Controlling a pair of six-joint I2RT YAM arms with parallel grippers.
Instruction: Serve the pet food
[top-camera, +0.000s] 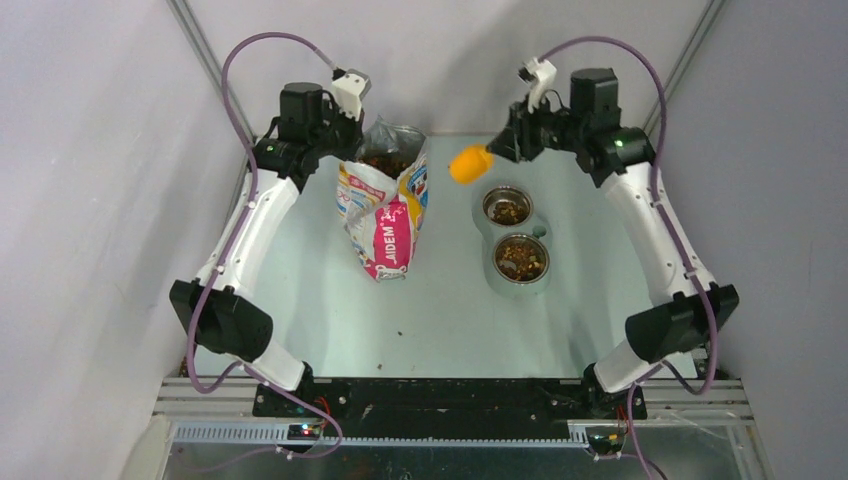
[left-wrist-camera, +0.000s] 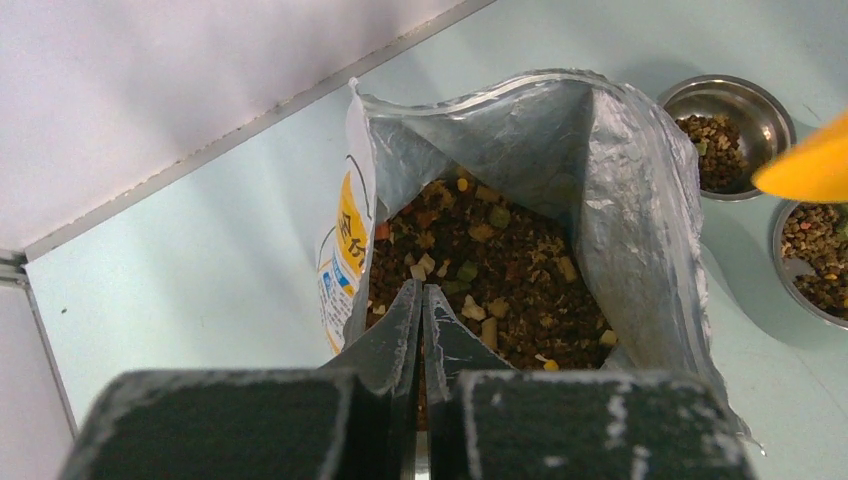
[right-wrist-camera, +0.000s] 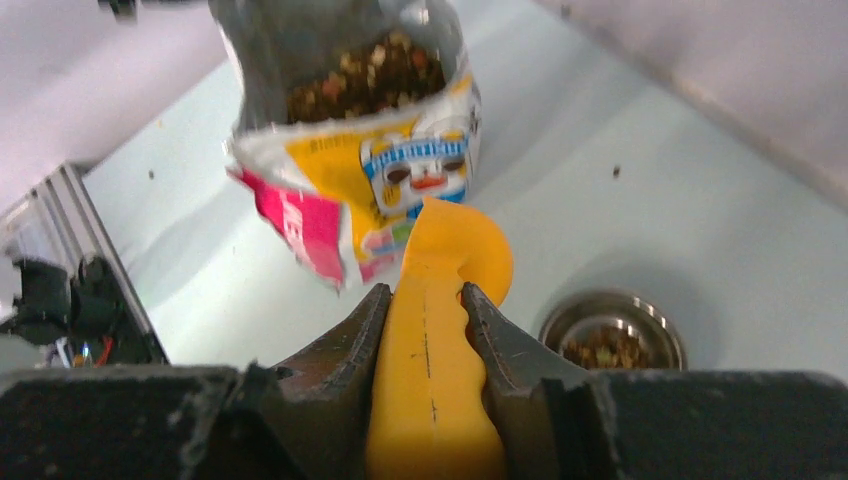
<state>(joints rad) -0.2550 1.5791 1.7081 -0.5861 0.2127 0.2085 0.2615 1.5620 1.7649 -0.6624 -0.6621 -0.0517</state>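
Holding empty, shut left gripper over open printed foil bag of brown kibble; clamping yellow plastic scoop in right gripper.

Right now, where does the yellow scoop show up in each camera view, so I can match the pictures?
Top external: the yellow scoop is right of centre near the top, between the pet food bag and the far steel bowl.
Left wrist: only its tip shows, at the right edge.
Right wrist: bottom centre, its handle clamped in the right gripper.
Shared landmark: the open pet food bag, in all three views.
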